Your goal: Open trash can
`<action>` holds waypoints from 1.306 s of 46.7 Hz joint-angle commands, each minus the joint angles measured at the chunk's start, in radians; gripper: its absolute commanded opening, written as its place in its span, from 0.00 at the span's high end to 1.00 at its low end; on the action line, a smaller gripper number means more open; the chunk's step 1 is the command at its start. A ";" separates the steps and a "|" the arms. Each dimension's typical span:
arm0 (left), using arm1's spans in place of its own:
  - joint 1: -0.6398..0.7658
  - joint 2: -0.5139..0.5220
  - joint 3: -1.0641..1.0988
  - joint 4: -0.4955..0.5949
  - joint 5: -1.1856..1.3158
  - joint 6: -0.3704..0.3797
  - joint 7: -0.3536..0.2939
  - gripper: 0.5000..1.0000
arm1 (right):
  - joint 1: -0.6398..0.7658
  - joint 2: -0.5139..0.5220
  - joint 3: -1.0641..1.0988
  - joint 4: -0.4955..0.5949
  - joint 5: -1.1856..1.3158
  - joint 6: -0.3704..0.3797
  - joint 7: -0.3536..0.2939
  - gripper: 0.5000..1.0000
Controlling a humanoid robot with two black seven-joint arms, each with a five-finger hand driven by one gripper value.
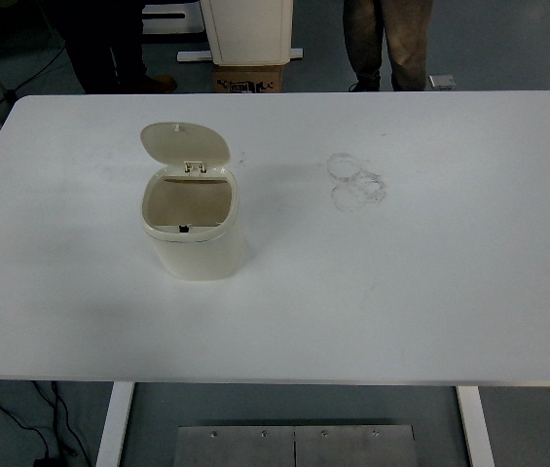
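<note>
A small cream trash can (pixel 195 245) stands on the white table (pixel 401 282), left of centre. Its lid (pixel 185 144) is swung up and back on the far hinge, so the brownish inside (pixel 187 204) shows. Neither of my hands nor either arm appears in the top view.
Faint ring-shaped scuff marks (pixel 355 180) lie on the table right of the can. Beyond the far edge stand a person's legs (pixel 388 44), a second person's dark legs (pixel 109 44), a white machine base (pixel 247 29) and a cardboard box (pixel 250 78). Cables (pixel 21 418) trail on the floor.
</note>
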 commanded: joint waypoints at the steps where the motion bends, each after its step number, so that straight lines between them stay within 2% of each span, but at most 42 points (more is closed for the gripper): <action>1: 0.031 -0.022 -0.031 0.014 0.001 -0.001 0.000 0.00 | 0.000 0.000 0.000 0.000 0.000 0.000 0.000 0.02; 11: 0.085 -0.077 -0.067 0.015 0.002 -0.006 -0.001 0.00 | 0.000 0.000 0.000 0.000 0.000 0.000 0.000 0.02; 30: 0.125 -0.114 -0.077 0.014 0.001 -0.017 -0.005 0.00 | 0.001 0.000 0.000 0.000 0.000 0.000 0.000 0.02; 61: 0.147 -0.129 -0.102 0.014 0.002 -0.018 -0.005 0.00 | 0.000 0.000 0.000 0.000 0.000 0.000 0.000 0.02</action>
